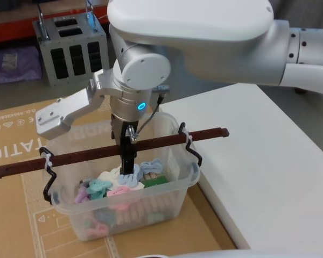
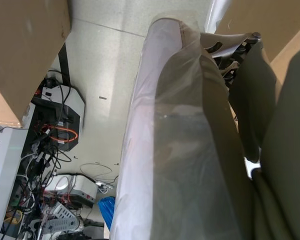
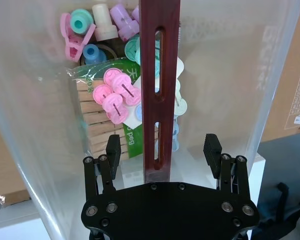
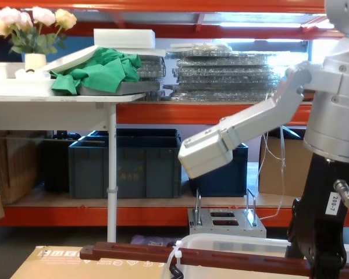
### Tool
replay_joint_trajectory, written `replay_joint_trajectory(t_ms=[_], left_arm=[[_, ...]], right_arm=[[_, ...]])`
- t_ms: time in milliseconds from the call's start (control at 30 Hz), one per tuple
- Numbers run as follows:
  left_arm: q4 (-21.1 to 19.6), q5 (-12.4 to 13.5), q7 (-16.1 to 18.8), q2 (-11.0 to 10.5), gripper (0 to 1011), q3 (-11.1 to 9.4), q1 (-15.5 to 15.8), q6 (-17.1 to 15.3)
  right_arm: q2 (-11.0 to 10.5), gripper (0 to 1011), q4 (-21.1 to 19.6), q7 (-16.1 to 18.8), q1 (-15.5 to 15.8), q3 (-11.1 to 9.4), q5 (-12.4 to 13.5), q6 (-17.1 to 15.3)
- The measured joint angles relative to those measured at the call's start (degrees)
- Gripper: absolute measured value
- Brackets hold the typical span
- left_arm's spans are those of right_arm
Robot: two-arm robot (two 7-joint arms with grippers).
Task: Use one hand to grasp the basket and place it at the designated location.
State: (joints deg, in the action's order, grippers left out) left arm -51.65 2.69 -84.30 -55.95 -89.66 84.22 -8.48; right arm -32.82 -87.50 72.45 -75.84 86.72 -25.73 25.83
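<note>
The basket (image 1: 151,210), a translucent white tub, stands on a cardboard box (image 1: 16,141) and holds pastel pegs and wooden clothespins. Its dark reddish-brown bar handle (image 1: 86,155) spans the tub, tied on with white zip ties at both ends. My right gripper (image 1: 128,157) reaches down over the middle of the handle. In the right wrist view the gripper (image 3: 162,146) is open, and its black fingers (image 3: 113,150) straddle the handle (image 3: 160,75) with a gap on each side. The chest view shows the basket's rim (image 4: 232,241) and the handle (image 4: 134,254) low down.
A white table (image 1: 269,156) adjoins the cardboard box on the right. A grey metal rack (image 1: 70,45) stands behind the basket. Dark blue crates (image 4: 125,163) sit on a shelf beyond, behind a white table bearing green cloth (image 4: 99,70).
</note>
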Motion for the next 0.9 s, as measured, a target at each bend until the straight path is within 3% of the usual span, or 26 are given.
replay_joint_trajectory(t_ms=[900], left_arm=[[0.00, 0.00, 0.00, 0.00, 0, 0.00, 0.00, 0.00]], right_arm=[[0.70, 1001, 3.89, 0.69, 1.17, 1.34, -1.16, -0.79]])
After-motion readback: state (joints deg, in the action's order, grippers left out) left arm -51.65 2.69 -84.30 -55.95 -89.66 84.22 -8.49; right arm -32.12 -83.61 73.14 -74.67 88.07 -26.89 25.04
